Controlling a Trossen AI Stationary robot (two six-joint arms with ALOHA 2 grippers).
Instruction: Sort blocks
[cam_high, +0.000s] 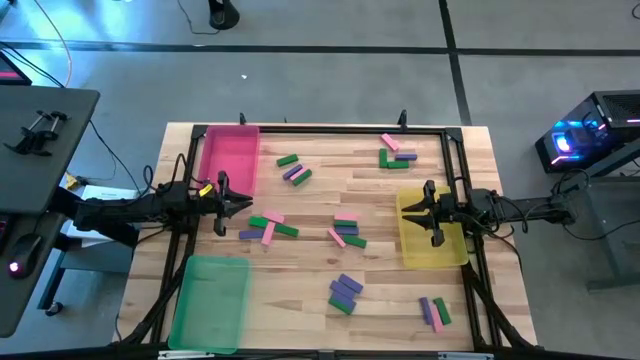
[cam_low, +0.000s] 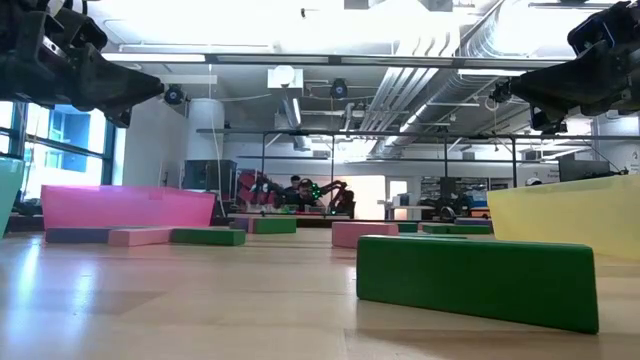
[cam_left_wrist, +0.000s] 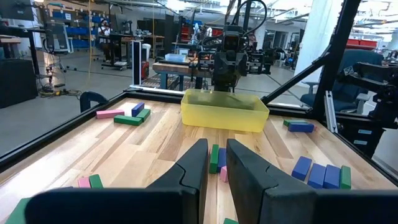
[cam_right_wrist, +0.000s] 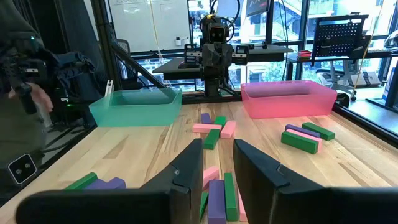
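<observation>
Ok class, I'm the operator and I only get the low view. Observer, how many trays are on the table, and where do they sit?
Observer: Three. From above, the pink tray and the green tray sit on the left arm's side, and the yellow tray sits on the right arm's side.
Operator: Is either gripper holding anything?
Observer: No. The wrist views show both sets of fingers open with nothing between them.
Operator: Where are they?
Observer: The left gripper hovers beside the pink tray. The right gripper is at the yellow tray's inner edge.
</observation>
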